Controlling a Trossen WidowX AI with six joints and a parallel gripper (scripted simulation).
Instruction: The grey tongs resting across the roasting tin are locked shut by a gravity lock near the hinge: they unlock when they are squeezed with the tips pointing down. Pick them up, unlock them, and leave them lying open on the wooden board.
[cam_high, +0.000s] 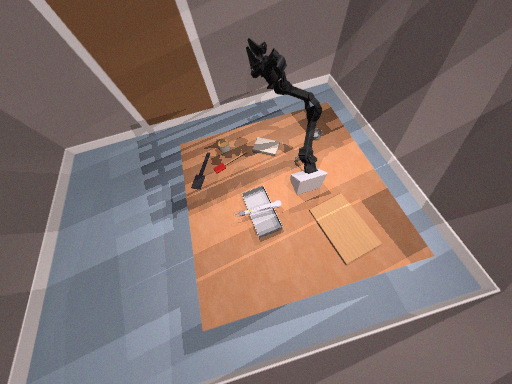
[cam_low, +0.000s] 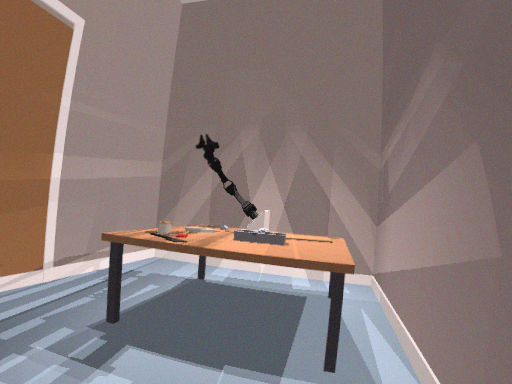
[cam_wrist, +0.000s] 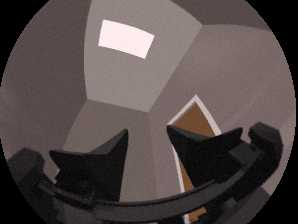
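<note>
The grey tongs (cam_high: 260, 208) (cam_low: 258, 230) rest across the grey roasting tin (cam_high: 270, 227) (cam_low: 260, 237) near the middle of the table. The pale wooden board (cam_high: 345, 228) lies flat to the right of the tin. My gripper (cam_high: 254, 51) (cam_low: 205, 140) (cam_wrist: 148, 129) is raised high above the table's far side, pointing up and away from the table, far from the tongs. Its fingers stand apart with nothing between them. The wrist view shows only walls, a ceiling light and the door between the fingers.
The arm's white base (cam_high: 308, 181) stands behind the tin. At the far left of the table lie a black spatula (cam_high: 201, 172), a red-headed tool (cam_high: 220, 167), a small cup (cam_high: 223, 145) (cam_low: 164, 227) and a flat pale block (cam_high: 266, 146). A brown door (cam_high: 135, 55) is in the wall.
</note>
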